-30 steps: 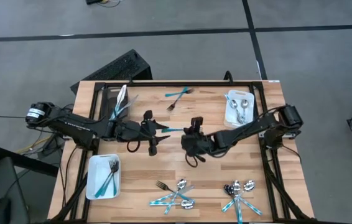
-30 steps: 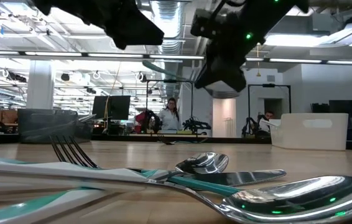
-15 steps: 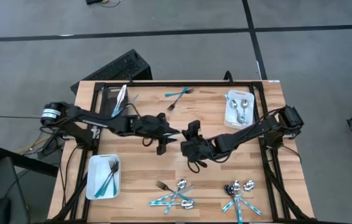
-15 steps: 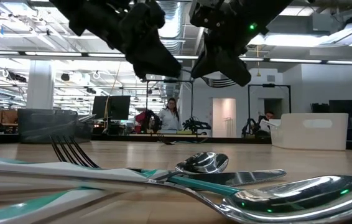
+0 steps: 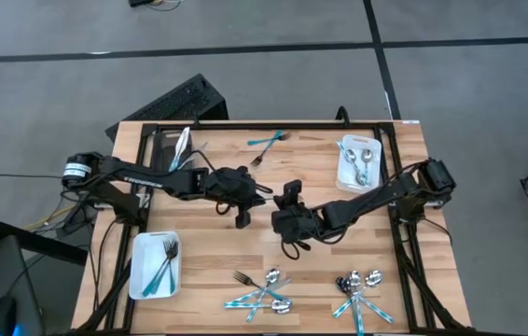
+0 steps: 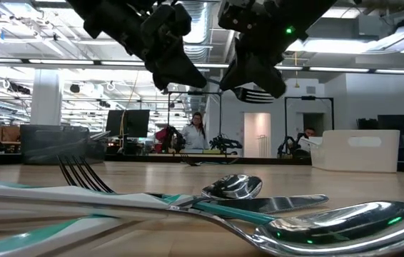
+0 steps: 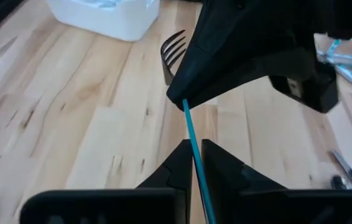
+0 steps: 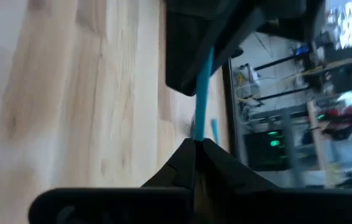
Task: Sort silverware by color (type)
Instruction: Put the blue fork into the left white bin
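A teal-handled fork [image 7: 187, 118] hangs in the air over the middle of the table, spanned between my two grippers. My left gripper [image 5: 253, 191] is shut on its handle, coming from the table's left. My right gripper [image 5: 283, 203] is shut on the same fork from the right. The silver tines [image 6: 248, 93] stick out past the right gripper. In the low view both grippers hang well above the wood. My left gripper pinches the fork's thin teal handle [image 7: 190, 127] between its two fingers, on the stretch away from the tines. The fingers slant down from the table's left and lie about along the handle. The fork is clear of the table. My right gripper pinches the teal handle [image 8: 199, 121] toward its tine end, between its two fingers. They slant down from the table's right. The tines [image 7: 173, 48] show just beyond them. The fork sits about level, lifted clear.
A white bin [image 5: 143, 275] at the near left holds teal forks, and a white bin [image 5: 348, 177] at the far right holds silver spoons. A dark bin [image 5: 157, 149] stands far left. A loose teal fork [image 5: 266, 142] lies at the far edge. Mixed silverware piles [image 5: 264, 291] [image 5: 357, 291] lie near the front.
My left gripper has moved toward the table's right, up to the right gripper, and has shut on the fork's teal handle. The right gripper has kept the fork in the air at about the same place.
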